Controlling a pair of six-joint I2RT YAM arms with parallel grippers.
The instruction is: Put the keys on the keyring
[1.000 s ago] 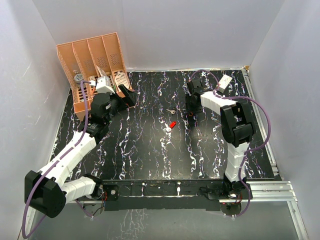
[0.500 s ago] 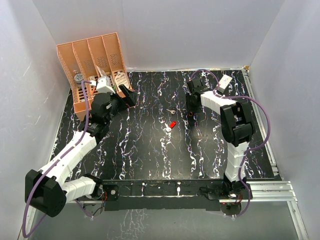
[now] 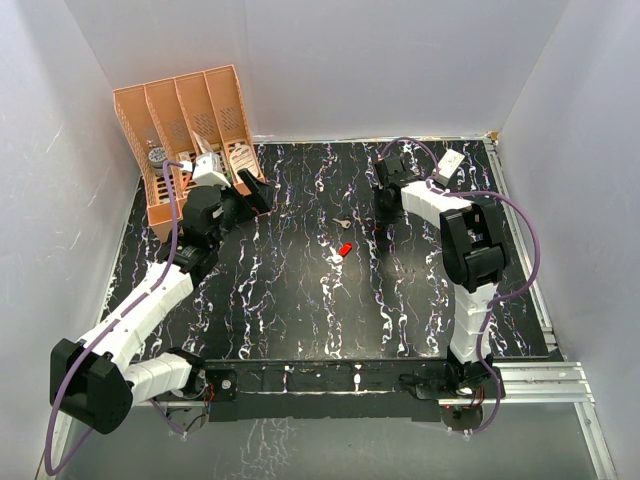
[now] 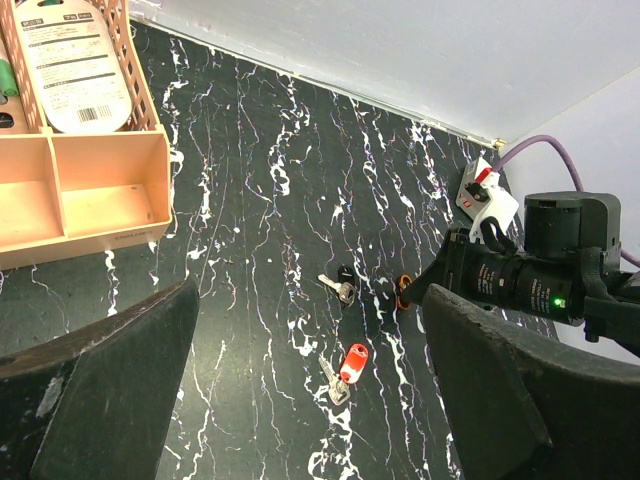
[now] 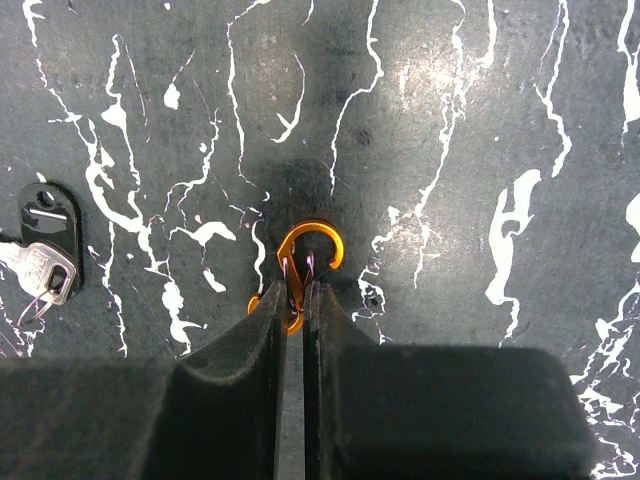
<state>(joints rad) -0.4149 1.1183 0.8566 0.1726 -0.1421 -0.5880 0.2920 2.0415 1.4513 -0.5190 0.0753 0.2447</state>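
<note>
The small orange keyring (image 5: 312,237) lies on the black marbled table, and my right gripper (image 5: 295,288) is shut on its middle, with the hooked end poking out past the fingertips. In the left wrist view the keyring (image 4: 402,291) shows at the tip of the right gripper (image 4: 418,293). To its left lies a silver key (image 4: 335,287) (image 5: 38,268) with a black tag. The red-headed key (image 4: 349,364) (image 3: 344,249) lies nearer the table's middle. My left gripper (image 4: 310,400) (image 3: 255,190) hovers wide open at the back left, holding nothing.
An orange desk organizer (image 3: 190,130) (image 4: 70,190) with packets in it stands at the back left, next to the left gripper. The white wrist camera on my right arm, with its purple cable, is at the back right. White walls enclose the table.
My right gripper's fingers have closed from partly open onto the keyring. The left arm and both keys have not moved.
</note>
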